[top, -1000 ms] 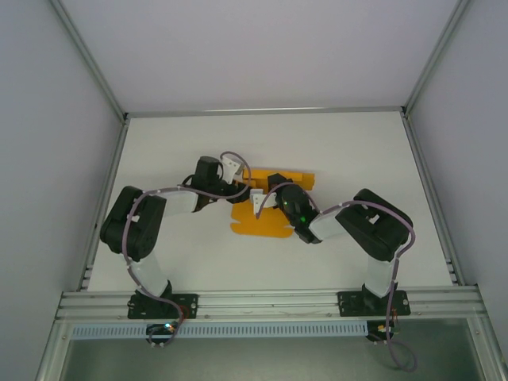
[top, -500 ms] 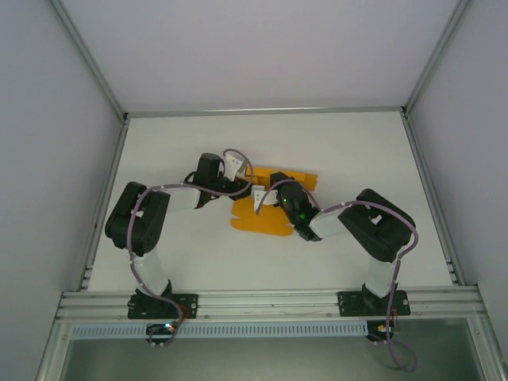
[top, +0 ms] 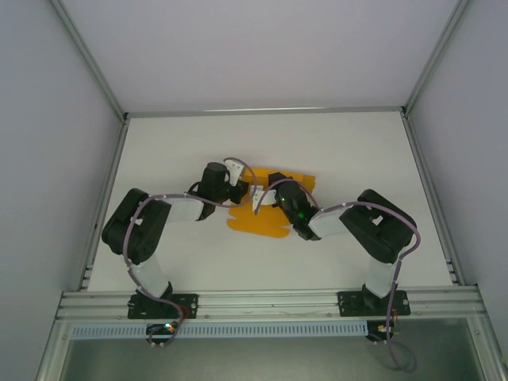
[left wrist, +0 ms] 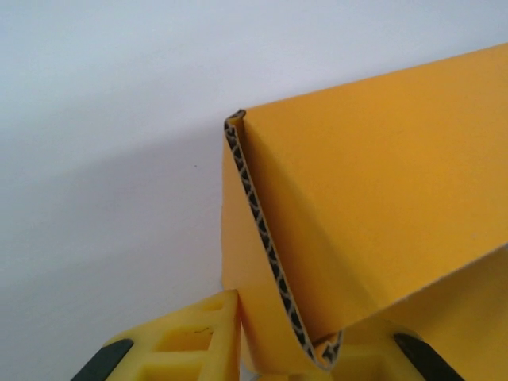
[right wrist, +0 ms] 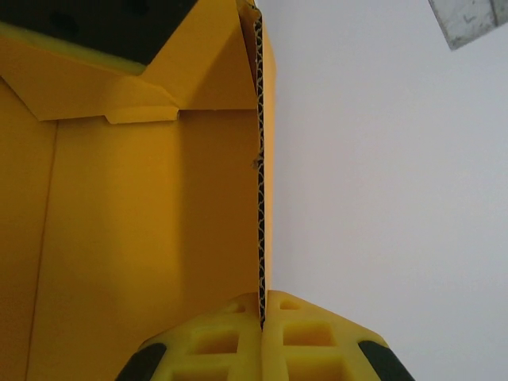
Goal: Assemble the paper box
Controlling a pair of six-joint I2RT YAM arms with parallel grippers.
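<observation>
Top view. White desk (top: 341, 151) inside pale walls. An aluminium rail (top: 270, 302) runs along the near edge and carries both arm bases. The paper box (top: 252, 222) lies near mid-desk: orange card, partly folded. A flat part with a wavy edge lies toward the near side, and another strip shows beyond the wrists, far right. The left arm (top: 143, 230) and right arm (top: 373, 226) both reach in over it. Their wrists sit just beside each other above the card, the left one at the box's far left corner, the right one over its middle.

Left wrist view. Two yellow pads (left wrist: 194, 337) at the bottom of the frame. A bent flap of the paper box (left wrist: 381, 182) rises between them, its corrugated cut edge toward the camera and hooking down into the gap. The left jaws are closed in on this fold: one pad touches the outer face, the other the bottom of the fold. It looks gripped, as far as can be seen. White desk behind.

Right wrist view. Yellow pads (right wrist: 214, 341) meet on a thin upright wall of the paper box (right wrist: 143, 198), whose cut edge runs straight up the frame from the pinch. The right jaws are clamped on that wall, one thickness of card between them. Left of the wall is the box's inner face, with a folded tab across the top. Right of the wall is bare desk.
</observation>
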